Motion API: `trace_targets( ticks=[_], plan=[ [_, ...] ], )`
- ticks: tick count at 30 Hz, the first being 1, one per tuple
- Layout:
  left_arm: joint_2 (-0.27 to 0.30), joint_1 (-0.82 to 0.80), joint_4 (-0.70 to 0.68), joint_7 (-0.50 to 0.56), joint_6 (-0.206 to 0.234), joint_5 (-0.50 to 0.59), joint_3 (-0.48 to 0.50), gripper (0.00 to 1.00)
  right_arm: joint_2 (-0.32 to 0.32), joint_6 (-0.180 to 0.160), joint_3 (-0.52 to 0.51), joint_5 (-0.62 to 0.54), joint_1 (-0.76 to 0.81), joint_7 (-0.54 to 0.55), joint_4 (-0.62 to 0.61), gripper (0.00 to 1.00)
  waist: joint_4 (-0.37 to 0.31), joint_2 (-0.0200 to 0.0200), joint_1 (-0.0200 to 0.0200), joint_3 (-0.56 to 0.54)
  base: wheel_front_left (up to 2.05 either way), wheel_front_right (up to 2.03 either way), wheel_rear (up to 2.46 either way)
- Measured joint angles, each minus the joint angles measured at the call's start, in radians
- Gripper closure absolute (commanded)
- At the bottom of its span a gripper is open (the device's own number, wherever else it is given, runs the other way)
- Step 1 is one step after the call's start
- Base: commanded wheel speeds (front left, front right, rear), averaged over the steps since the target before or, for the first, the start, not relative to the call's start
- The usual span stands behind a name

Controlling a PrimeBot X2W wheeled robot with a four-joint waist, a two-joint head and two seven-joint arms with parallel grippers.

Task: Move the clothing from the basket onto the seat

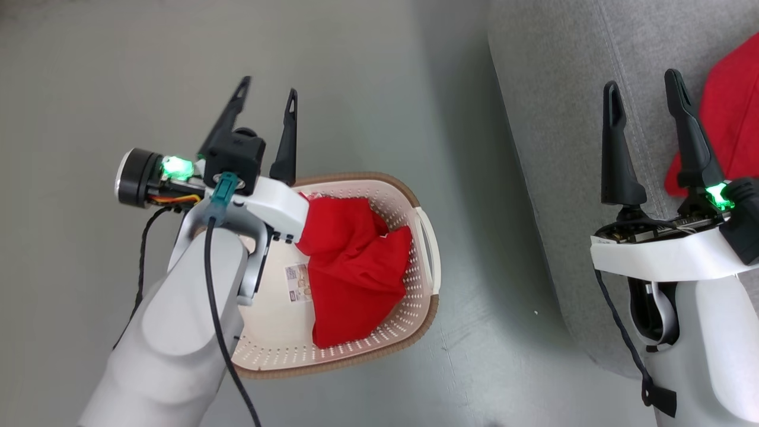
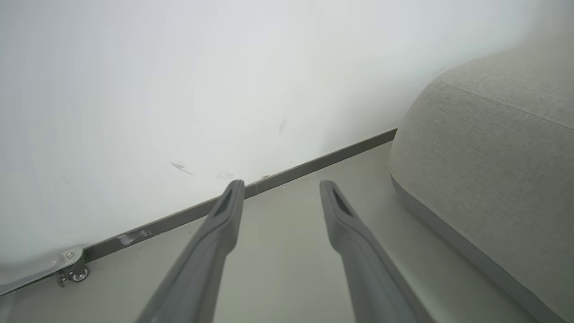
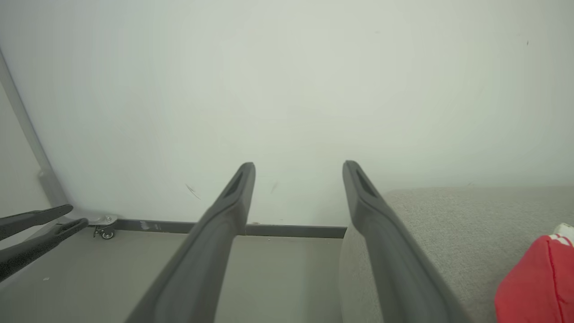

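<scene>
The cream-white basket (image 1: 363, 177) stands on the floor and holds crumpled red clothing (image 1: 354, 265) against its right wall. My left gripper (image 1: 268, 90) hovers above the basket's far left rim, open, with nothing between its fingers; the left wrist view shows the same gripper (image 2: 281, 185) empty over the floor. My right gripper (image 1: 643, 84) is open and empty above the grey seat (image 1: 557, 107). Another red piece of clothing (image 1: 730, 112) lies on the seat just right of it. In the right wrist view this clothing (image 3: 536, 280) sits at the lower right, beside the gripper (image 3: 299, 165).
A white wall with a dark baseboard (image 2: 291, 172) runs behind the floor. A caster wheel (image 2: 77, 274) sits at the wall's foot on the left. The seat's rounded end (image 2: 489, 161) lies to the right of the left gripper. A label sticker (image 1: 298, 283) shows on the basket's bottom.
</scene>
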Motion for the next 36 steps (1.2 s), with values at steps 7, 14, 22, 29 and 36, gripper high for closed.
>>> trace_targets(
  ticks=[7, 14, 22, 29, 36],
  plan=[
    [0.034, 0.073, -0.077, -0.001, 0.013, -0.019, 0.037, 0.00, 0.000, 0.000, -0.005, -0.010, 0.027, 0.000, 0.023, 0.00, 0.025, 0.0000, 0.0000, -0.063, 0.00, 0.00, 0.00],
    [0.045, 0.158, -0.155, -0.001, 0.027, -0.056, 0.088, 0.00, -0.001, 0.000, -0.018, -0.024, 0.060, 0.000, 0.044, 0.00, 0.049, 0.0000, 0.0000, -0.129, 0.00, 0.00, 0.00],
    [0.064, 0.265, -0.234, -0.001, 0.040, -0.104, 0.161, 0.00, -0.001, 0.000, -0.021, -0.044, 0.106, 0.000, 0.067, 0.00, 0.074, 0.0000, 0.0000, -0.207, 0.00, 0.00, 0.00],
    [0.074, 0.368, -0.296, -0.001, 0.058, -0.122, 0.207, 0.00, -0.001, 0.000, -0.022, -0.051, 0.148, 0.000, 0.086, 0.00, 0.096, 0.0000, 0.0000, -0.278, 0.00, 0.00, 0.00],
    [0.082, 0.472, -0.354, -0.001, 0.069, -0.133, 0.236, 0.00, 0.000, 0.000, -0.029, -0.051, 0.206, 0.003, 0.101, 0.00, 0.116, 0.0000, 0.0000, -0.350, 0.00, 0.00, 0.00]
  ],
)
